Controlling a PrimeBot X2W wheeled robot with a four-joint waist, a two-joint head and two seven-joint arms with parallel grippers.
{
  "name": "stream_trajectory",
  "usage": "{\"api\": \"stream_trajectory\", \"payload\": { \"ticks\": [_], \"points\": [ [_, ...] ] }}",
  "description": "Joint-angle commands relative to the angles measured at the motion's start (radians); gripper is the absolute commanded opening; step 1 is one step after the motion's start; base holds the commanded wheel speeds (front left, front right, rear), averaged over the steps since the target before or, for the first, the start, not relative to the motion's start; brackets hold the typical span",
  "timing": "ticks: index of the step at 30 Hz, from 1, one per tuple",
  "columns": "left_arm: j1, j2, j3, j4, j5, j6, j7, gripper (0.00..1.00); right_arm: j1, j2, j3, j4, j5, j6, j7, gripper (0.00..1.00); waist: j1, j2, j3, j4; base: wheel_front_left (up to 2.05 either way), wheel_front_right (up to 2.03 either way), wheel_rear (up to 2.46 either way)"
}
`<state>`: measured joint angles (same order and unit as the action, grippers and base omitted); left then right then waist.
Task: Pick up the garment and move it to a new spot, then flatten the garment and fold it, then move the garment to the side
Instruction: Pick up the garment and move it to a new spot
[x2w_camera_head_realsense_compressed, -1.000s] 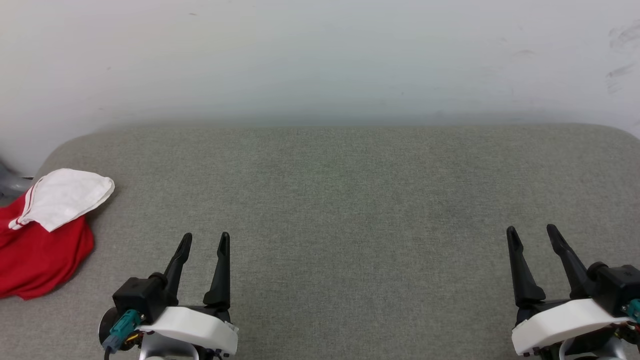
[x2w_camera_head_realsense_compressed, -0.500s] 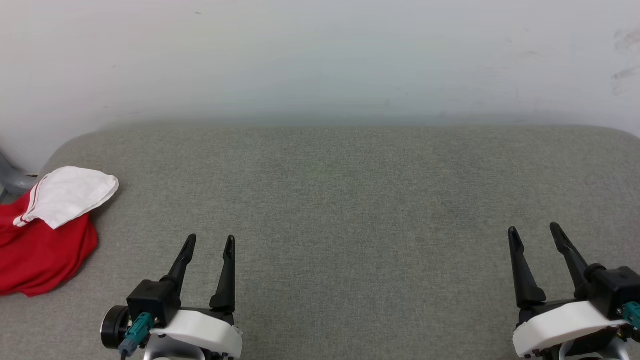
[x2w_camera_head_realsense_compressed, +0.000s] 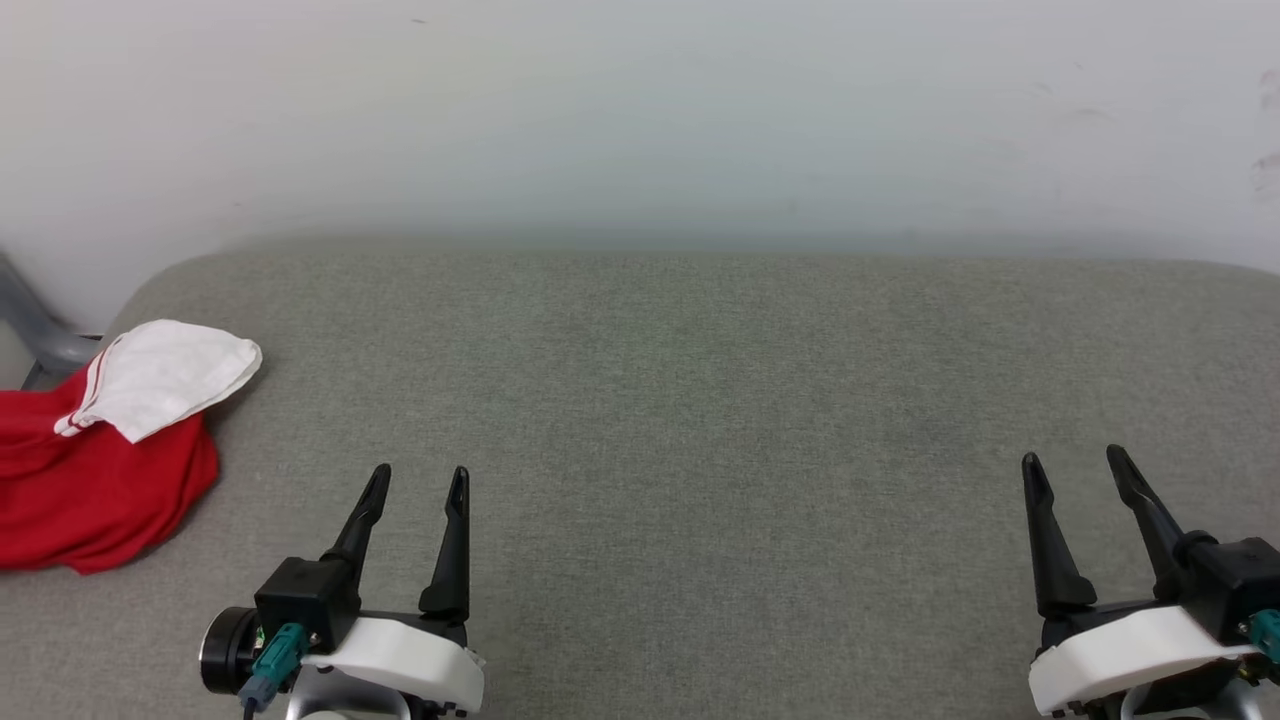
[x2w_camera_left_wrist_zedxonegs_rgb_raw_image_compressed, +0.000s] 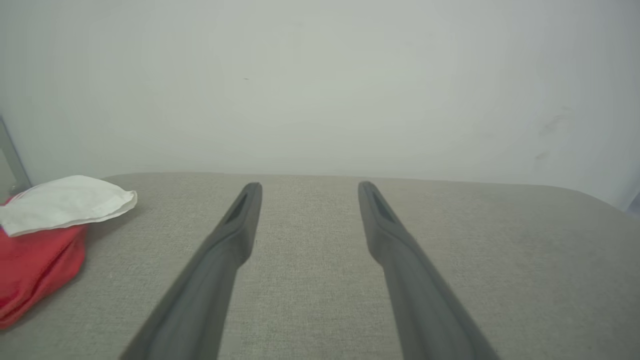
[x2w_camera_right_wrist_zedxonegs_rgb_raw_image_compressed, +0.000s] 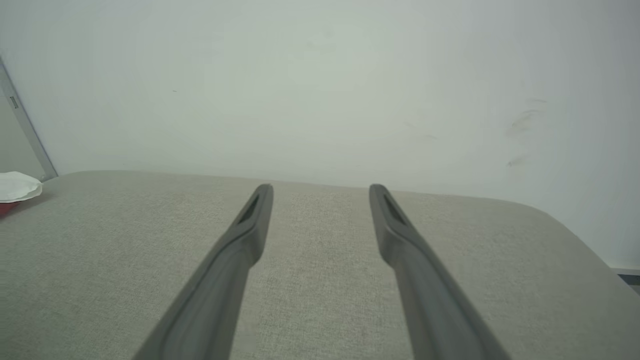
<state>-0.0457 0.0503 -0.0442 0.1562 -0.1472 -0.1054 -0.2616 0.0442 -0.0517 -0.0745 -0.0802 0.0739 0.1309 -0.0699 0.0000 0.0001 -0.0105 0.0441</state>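
Note:
The garment lies crumpled at the far left edge of the grey fabric surface, red with one white sleeve folded on top. The left wrist view shows the garment at its left edge, and the right wrist view catches a sliver of the garment at far left. My left gripper hovers at the lower left, open and empty, a short way right of the garment. At the lower right my right gripper is also open and empty, far from it.
The grey padded surface spans the whole width, with rounded far corners against a pale wall. A grey metal frame piece rises behind the garment at far left.
The head camera has turned slightly left, so the garment shows further into the picture. The left gripper has barely moved; both grippers stay open.

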Motion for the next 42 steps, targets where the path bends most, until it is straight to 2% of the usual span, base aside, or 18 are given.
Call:
{"api": "stream_trajectory", "payload": {
  "ticks": [1, 15, 28, 35, 42],
  "points": [
    [-0.008, 0.000, 0.004, 0.001, -0.005, 0.002, -0.005, 1.00, 0.005, 0.003, 0.001, -0.004, 0.005, 0.000, -0.001, 1.00, 0.0000, -0.0001, 0.001, 0.010, 0.00, 0.00, 0.00],
    [-0.016, 0.000, 0.032, 0.000, 0.021, 0.021, -0.004, 1.00, -0.010, 0.002, 0.033, -0.016, 0.010, 0.000, 0.006, 1.00, 0.0000, -0.0001, 0.006, 0.181, 0.00, 0.00, 0.00],
    [-0.014, 0.000, 0.074, -0.015, 0.039, 0.017, -0.004, 1.00, -0.027, 0.002, 0.075, -0.040, 0.004, 0.000, 0.008, 1.00, 0.0000, -0.0001, 0.006, 0.329, 0.00, 0.00, 0.00],
    [-0.018, 0.000, 0.097, -0.019, 0.043, 0.012, -0.004, 1.00, -0.030, 0.002, 0.089, -0.048, -0.005, 0.000, 0.014, 1.00, 0.0000, -0.0001, 0.013, 0.380, 0.00, 0.00, 0.00],
    [-0.021, 0.000, 0.104, -0.025, 0.034, 0.014, -0.004, 1.00, -0.044, 0.002, 0.092, -0.046, -0.010, 0.000, 0.015, 1.00, 0.0000, -0.0001, 0.024, 0.400, 0.00, 0.00, 0.00]
  ]
}}
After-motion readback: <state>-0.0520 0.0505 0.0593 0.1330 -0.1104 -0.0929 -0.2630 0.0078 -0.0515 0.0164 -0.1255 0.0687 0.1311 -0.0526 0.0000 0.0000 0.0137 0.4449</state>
